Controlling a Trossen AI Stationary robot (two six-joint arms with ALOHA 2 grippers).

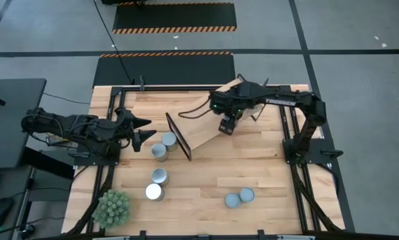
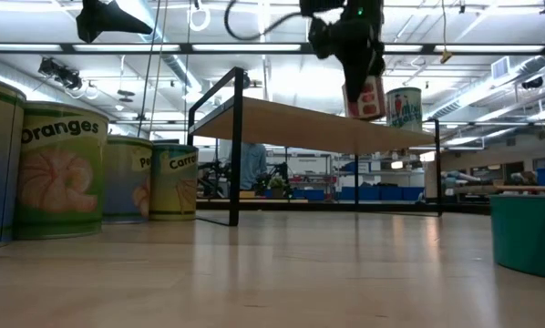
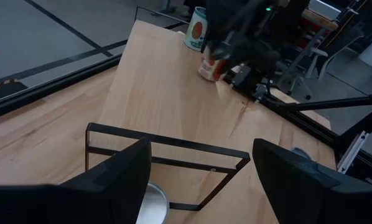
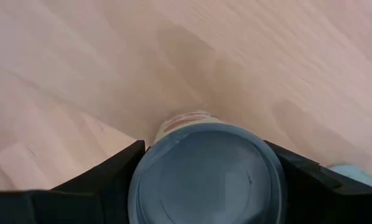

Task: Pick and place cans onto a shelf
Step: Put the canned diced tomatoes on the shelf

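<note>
Right gripper: clamped on a red-labelled can, held just above the shelf plank near its far end.
Left gripper: jaws apart, empty, hovering beside the shelf's near black frame.
Shelf can: stood on the plank's far end.
Table cans: six remained on the tabletop.
</note>
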